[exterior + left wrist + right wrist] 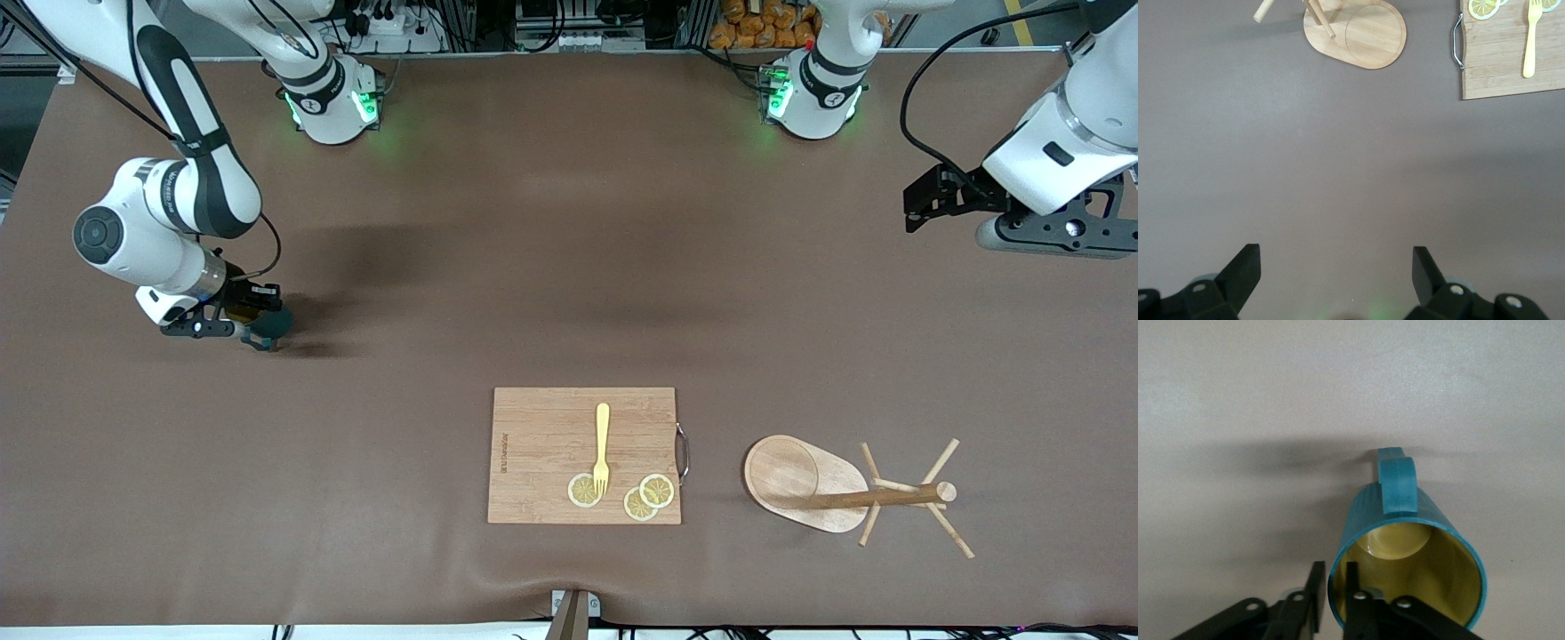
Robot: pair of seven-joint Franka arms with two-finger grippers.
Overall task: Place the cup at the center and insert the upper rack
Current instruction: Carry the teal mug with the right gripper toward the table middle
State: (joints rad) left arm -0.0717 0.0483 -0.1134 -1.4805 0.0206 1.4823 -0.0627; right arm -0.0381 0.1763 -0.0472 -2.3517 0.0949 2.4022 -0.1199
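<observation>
My right tool (253, 331) is down at the right arm's end of the worktop (533, 267), and its fingers (1315, 600) are closing on the rim of the cup (1408, 553), one finger outside the wall, one inside the yellow hollow. The cup's handle points away from my wrist. My left tool (1337, 270) waits up over the left arm's end of the worktop, jaws spread wide and holding nothing. Well apart from that tool, the rack (840, 489) stands upright on the worktop, oval base flat, pole and pegs pointing up. Just beside the rack sits the board (542, 444) with a yellow fork (602, 449) and lemon slices (656, 490) on it.
</observation>
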